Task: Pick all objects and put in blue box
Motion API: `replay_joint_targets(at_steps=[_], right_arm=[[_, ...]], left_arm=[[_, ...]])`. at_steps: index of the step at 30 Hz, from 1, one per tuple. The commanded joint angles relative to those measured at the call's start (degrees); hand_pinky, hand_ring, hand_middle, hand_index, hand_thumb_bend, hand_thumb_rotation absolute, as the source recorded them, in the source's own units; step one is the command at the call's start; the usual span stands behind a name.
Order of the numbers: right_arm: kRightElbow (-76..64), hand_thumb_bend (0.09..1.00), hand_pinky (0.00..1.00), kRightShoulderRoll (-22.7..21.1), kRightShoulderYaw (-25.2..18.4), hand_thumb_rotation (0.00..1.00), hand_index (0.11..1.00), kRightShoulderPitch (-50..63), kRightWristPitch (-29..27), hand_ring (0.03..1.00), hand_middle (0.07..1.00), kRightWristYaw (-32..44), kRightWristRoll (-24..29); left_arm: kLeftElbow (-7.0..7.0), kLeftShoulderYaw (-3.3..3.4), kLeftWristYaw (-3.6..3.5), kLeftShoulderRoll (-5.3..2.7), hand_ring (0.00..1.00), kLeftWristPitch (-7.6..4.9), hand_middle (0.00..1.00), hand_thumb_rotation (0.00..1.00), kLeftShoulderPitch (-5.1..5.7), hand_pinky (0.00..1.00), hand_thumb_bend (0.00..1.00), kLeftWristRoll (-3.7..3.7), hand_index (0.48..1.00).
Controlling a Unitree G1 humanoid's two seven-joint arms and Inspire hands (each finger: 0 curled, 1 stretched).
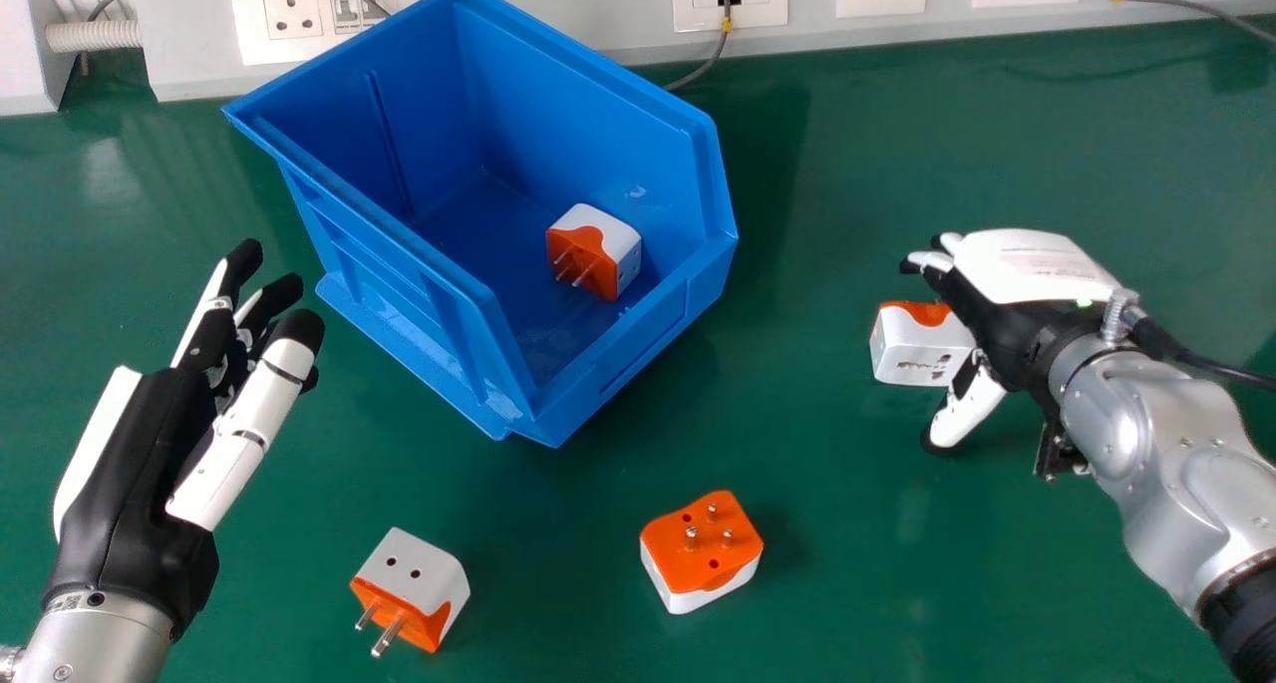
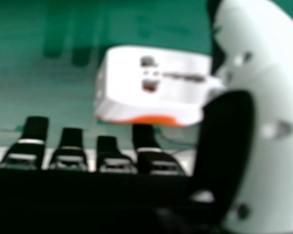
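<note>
Left hand (image 1: 135, 464), right hand (image 1: 1032, 264) | 3 adapters (image 1: 419, 573) on table (image 1: 847, 583) | 1 in box (image 1: 409, 274)

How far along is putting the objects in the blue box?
One adapter is inside the blue box, apparently done. Nothing looks gripped yet: the right hand is open around a second adapter on the table. That one, a third adapter and a fourth adapter remain outside.
</note>
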Motion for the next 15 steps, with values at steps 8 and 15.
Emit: replay_joint_targets(at_steps=[8,15], right_arm=[[2.8,0.528,0.87,-0.1,2.4,0.08,0.892,-4.4,-2.0,0.951,0.966,1.7,0.8],[6.0,0.518,0.86,0.2,3.6,0.08,0.878,-6.5,-2.7,0.945,0.946,0.6,0.6]], left_arm=[[-2.95,0.45,0.46,0.31,0.93,0.71,0.95,0.72,0.48,0.87,0.40,-0.35,0.986],[-4.14,0.28,0.98,0.15,0.92,1.34,0.93,0.71,1.01,0.84,0.40,0.10,0.972]])
